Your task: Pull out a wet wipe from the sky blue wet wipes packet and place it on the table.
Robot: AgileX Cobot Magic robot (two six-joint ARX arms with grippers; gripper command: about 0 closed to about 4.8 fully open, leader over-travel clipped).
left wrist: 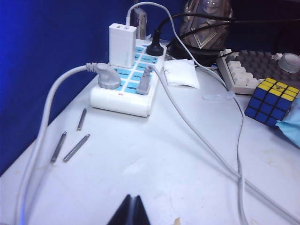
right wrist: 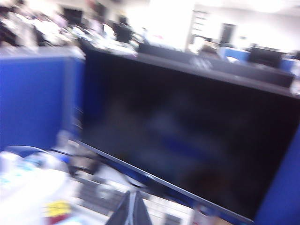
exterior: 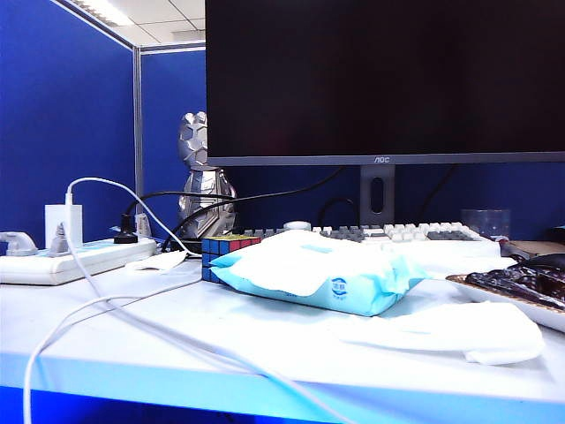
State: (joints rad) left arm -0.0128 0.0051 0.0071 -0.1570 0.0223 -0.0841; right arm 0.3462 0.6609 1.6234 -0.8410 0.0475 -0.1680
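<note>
The sky blue wet wipes packet point(exterior: 340, 284) lies mid-table with its white flap on top; one corner of it shows in the left wrist view point(left wrist: 291, 125). A white wet wipe point(exterior: 455, 331) lies flat on the table point(exterior: 177, 340), in front of the packet to the right. Neither gripper appears in the exterior view. My left gripper point(left wrist: 131, 207) is shut and empty, low over bare table point(left wrist: 140, 159) near the power strip. My right gripper point(right wrist: 131, 205) is shut with nothing in it, raised and facing the monitor; its view is blurred.
A puzzle cube point(exterior: 221, 252) sits beside the packet. At the left are a power strip point(left wrist: 126, 84) with plugs and cables, a small paper scrap point(left wrist: 181, 73) and metal pins point(left wrist: 75, 147). A keyboard point(exterior: 397, 232), monitor point(exterior: 380, 79) and metallic figure point(exterior: 199, 177) stand behind; a tray point(exterior: 516, 291) sits at the right.
</note>
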